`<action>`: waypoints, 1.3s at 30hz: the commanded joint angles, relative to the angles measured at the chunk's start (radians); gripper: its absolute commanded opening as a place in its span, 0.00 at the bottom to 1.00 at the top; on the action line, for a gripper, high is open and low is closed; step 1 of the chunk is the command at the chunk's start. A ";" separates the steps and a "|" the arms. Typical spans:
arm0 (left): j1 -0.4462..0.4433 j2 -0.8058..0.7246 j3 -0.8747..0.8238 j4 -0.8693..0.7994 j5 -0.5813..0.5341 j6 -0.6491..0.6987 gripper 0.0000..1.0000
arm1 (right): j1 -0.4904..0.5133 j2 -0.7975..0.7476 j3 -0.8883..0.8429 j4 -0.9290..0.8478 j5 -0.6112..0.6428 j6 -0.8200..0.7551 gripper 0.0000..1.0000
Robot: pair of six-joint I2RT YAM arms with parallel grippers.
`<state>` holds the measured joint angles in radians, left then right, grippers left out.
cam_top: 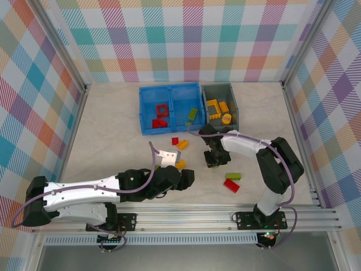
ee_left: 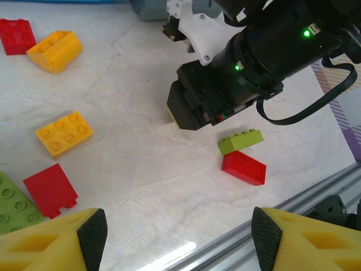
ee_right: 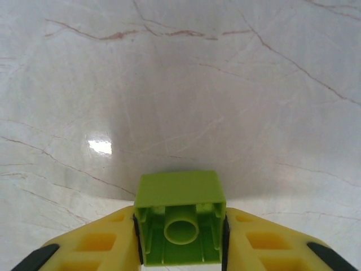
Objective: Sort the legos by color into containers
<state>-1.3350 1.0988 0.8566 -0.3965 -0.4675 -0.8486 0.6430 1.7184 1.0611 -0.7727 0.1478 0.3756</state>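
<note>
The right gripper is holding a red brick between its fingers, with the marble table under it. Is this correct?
Not quite: the brick is lime green, not red. The right wrist view shows the right gripper shut on a lime green brick, its hollow underside facing the camera, with the marble table under it.

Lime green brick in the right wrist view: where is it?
The lime brick is clamped in the right gripper, over the table just near the grey bin.
</note>
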 commanded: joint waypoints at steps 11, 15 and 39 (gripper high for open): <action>0.237 -0.060 0.228 -0.237 0.003 0.097 0.73 | 0.029 0.094 0.501 -0.086 0.066 0.002 0.30; 0.338 -0.035 0.250 -0.216 0.063 0.130 0.73 | 0.018 0.277 0.742 -0.128 0.093 0.030 0.30; 0.419 0.068 0.238 -0.400 0.161 0.093 0.72 | -0.012 0.440 1.078 -0.223 0.053 0.049 0.59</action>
<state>-0.9237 1.1561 1.0985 -0.7139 -0.3435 -0.7280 0.6106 2.3188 2.1639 -1.0019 0.1997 0.4320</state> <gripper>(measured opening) 0.718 0.589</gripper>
